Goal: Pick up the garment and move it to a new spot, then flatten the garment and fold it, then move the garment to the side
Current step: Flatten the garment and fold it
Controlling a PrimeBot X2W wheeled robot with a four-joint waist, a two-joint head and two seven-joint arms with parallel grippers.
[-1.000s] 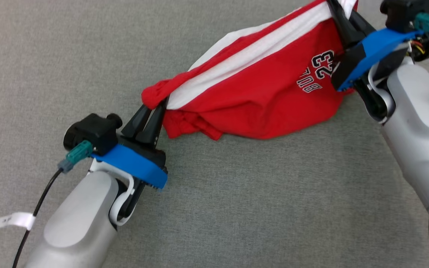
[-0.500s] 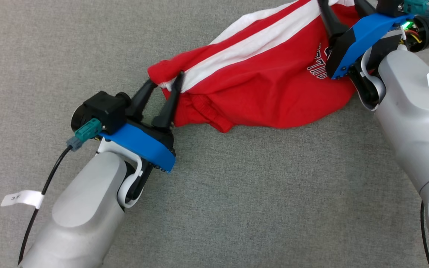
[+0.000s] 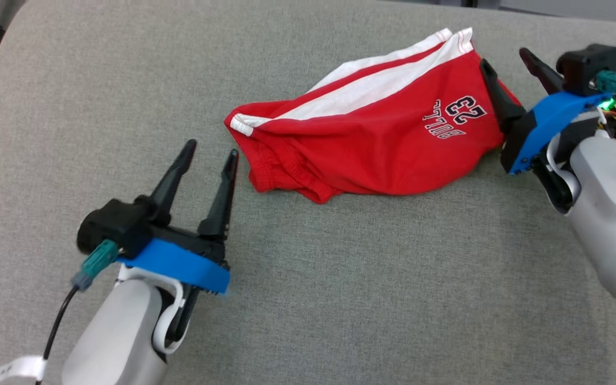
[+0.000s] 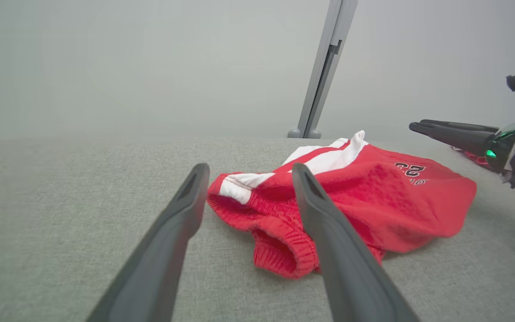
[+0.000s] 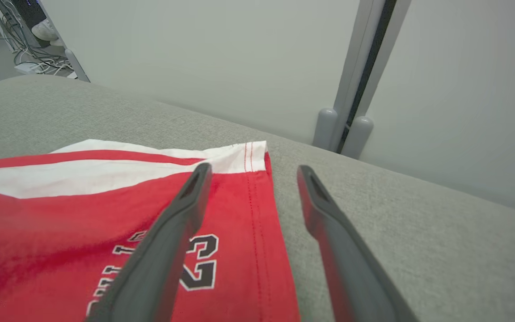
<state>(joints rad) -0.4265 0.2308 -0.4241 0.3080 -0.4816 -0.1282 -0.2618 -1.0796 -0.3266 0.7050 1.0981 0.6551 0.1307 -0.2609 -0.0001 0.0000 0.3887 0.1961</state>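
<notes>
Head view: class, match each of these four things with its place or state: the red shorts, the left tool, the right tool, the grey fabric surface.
1. red shorts
2. left tool
3. right tool
4. grey fabric surface

A. open, near the waistband end
B. lying beneath everything else
C. open, by the printed 23
D. lying crumpled, gripped by nothing

Pairs: 1-D, 2-A, 3-C, 4-B
</notes>
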